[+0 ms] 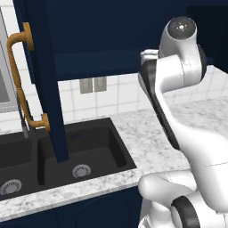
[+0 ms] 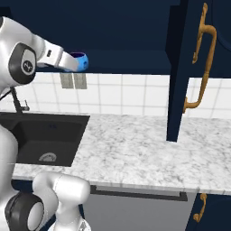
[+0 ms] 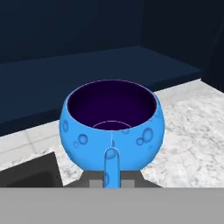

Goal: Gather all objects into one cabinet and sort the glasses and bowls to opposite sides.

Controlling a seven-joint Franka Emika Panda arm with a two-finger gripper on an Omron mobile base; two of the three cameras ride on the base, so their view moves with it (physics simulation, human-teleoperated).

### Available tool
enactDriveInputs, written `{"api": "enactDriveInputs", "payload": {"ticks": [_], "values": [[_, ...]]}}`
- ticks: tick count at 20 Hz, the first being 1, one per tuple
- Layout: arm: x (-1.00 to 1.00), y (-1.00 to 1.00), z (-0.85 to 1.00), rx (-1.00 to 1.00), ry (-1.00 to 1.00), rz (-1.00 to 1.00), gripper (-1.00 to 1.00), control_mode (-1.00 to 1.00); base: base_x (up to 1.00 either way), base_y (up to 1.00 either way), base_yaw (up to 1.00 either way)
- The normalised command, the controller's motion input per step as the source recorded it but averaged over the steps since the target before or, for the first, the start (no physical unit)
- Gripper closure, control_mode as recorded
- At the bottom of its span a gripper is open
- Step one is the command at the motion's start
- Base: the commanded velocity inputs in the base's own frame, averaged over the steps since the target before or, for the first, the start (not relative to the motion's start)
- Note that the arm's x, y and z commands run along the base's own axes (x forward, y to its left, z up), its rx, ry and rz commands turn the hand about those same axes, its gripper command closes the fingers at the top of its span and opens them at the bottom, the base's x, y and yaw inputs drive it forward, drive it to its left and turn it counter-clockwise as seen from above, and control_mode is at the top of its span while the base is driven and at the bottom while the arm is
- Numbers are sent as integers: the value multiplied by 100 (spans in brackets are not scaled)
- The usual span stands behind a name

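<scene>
The small bright-blue mug [image 3: 112, 127] with its dark inside hangs upright in the air, and my gripper [image 3: 112, 177] is shut on its near rim. In the right base view the blue mug [image 2: 80, 62] sits at the end of my gripper [image 2: 75, 61], level with the front edge of the open navy cabinet [image 2: 126, 40]. The hand view looks past the mug at the cabinet's wide navy shelf board [image 3: 87, 72], which is bare where I can see it. The cabinet's dark inside [image 1: 111, 40] also faces me in the left base view.
Two cabinet doors stand open: one [image 1: 44, 80] on the left over the black sink [image 1: 84, 151], one [image 2: 180, 67] on the right over the marble counter [image 2: 135, 149]. Both carry brass handles. A faucet [image 2: 18, 106] stands behind the sink.
</scene>
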Motion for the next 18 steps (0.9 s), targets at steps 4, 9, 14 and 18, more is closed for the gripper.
{"api": "enactDriveInputs", "payload": {"ticks": [4,9,14,18], "values": [[-93,11,0,0,0,28,100,-100,0,0,0],[-85,2,0,0,0,25,100,-100,0,0,0],[-98,1,2,0,0,13,100,-100,0,0,0],[-80,16,8,0,5,3,100,-100,0,0,0]]}}
